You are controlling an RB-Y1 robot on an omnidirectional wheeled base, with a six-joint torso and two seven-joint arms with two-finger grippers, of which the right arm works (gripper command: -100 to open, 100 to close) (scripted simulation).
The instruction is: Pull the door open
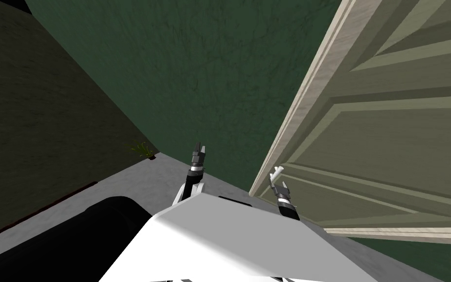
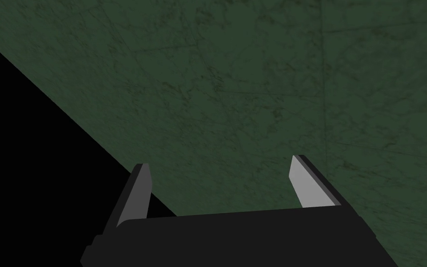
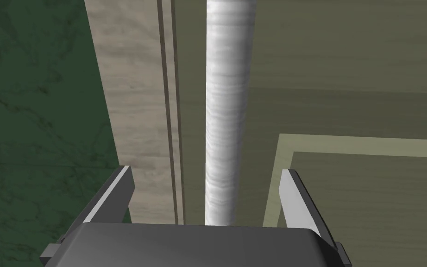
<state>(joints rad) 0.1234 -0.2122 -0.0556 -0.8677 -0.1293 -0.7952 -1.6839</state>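
Note:
An olive panelled door (image 1: pixel 391 137) stands at the right in a pale wood-grain frame (image 1: pixel 298 107). Its white bar handle (image 3: pixel 229 106) runs straight between the fingers of my right gripper (image 3: pixel 208 185), which stands open around it with a gap on both sides. In the head view the right gripper (image 1: pixel 276 177) sits at the handle (image 1: pixel 278 171) by the door's (image 3: pixel 347 194) edge next to the frame (image 3: pixel 134 92). My left gripper (image 1: pixel 199 149) is held out toward the dark green wall (image 1: pixel 195 73), and its fingers (image 2: pixel 307 183) stand open with nothing between them.
A green wall ahead and a dark brown wall to the left close in, meeting at a corner. A grey floor (image 1: pixel 136 181) runs along their base. A black rounded shape (image 1: pixel 87 235) sits low at the left. A black area (image 2: pixel 32 162) shows past the wall's edge in the left wrist view.

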